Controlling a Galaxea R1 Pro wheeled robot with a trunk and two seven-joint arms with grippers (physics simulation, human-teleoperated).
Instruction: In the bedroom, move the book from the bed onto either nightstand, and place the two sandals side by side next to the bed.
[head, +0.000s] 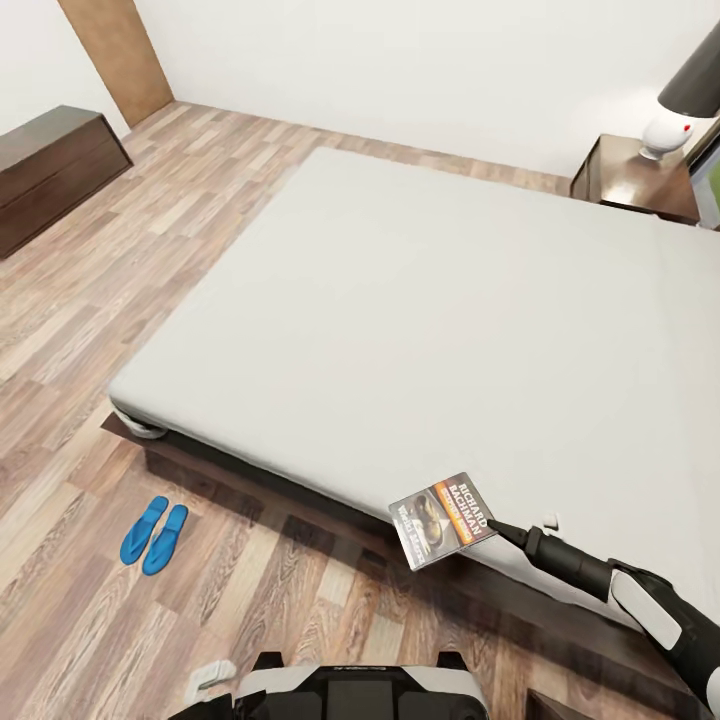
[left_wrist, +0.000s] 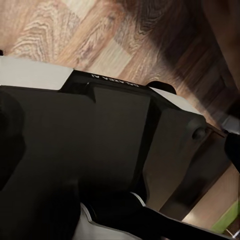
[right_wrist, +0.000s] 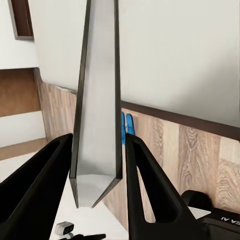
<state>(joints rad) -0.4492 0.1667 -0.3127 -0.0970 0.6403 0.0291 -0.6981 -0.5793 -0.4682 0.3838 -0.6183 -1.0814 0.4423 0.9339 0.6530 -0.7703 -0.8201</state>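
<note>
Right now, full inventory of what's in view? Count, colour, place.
small dark paperback book with orange band: 1, held off the bed's near edge.
bright blue flat sandals: 2, side by side on the floor near the bed's corner.
low bed with light grey mattress: 1, dark brown frame, centre.
dark brown glossy nightstand: 1, far right, by the bed.
white lamp with dark shade: 1, on that nightstand.
dark brown low cabinet: 1, far left.
light-brown wooden panel: 1, back wall.
right gripper: black, shut on the book.

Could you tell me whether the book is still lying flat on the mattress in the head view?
No, the book is held by the right gripper at the near edge of the bed, tilted up off it.
</note>
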